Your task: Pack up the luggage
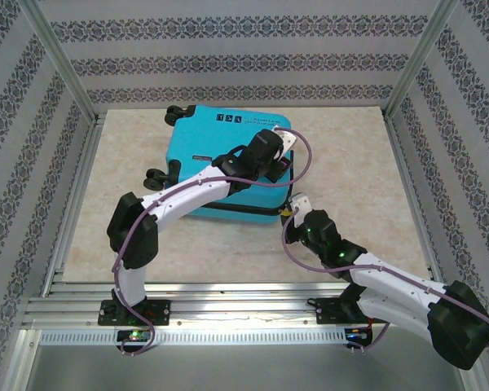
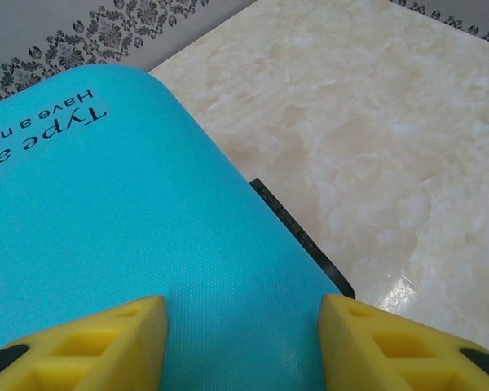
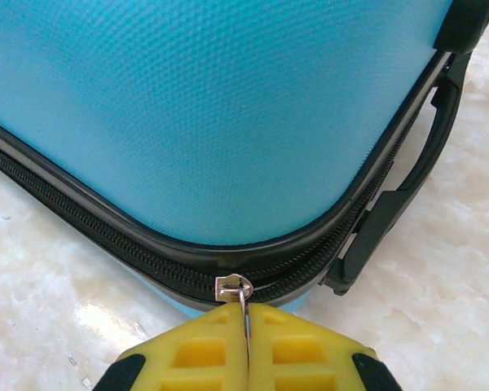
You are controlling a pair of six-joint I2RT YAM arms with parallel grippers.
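The turquoise luggage (image 1: 220, 155) lies flat and closed on the marble table, its wheels to the left. My left gripper (image 2: 243, 314) is open, its yellow fingers (image 2: 106, 342) resting over the shell's top near the right edge (image 2: 147, 228). My right gripper (image 3: 246, 314) is shut on the metal zipper pull (image 3: 233, 289) at the rounded near-right corner of the luggage (image 3: 220, 114). The black zipper track (image 3: 90, 224) runs along the seam. A black side handle (image 3: 407, 187) sits just right of the corner.
Patterned walls and aluminium posts box in the table (image 1: 350, 171). Bare marble lies to the right of the suitcase and in front of it. The luggage wheels (image 1: 173, 114) point toward the back left.
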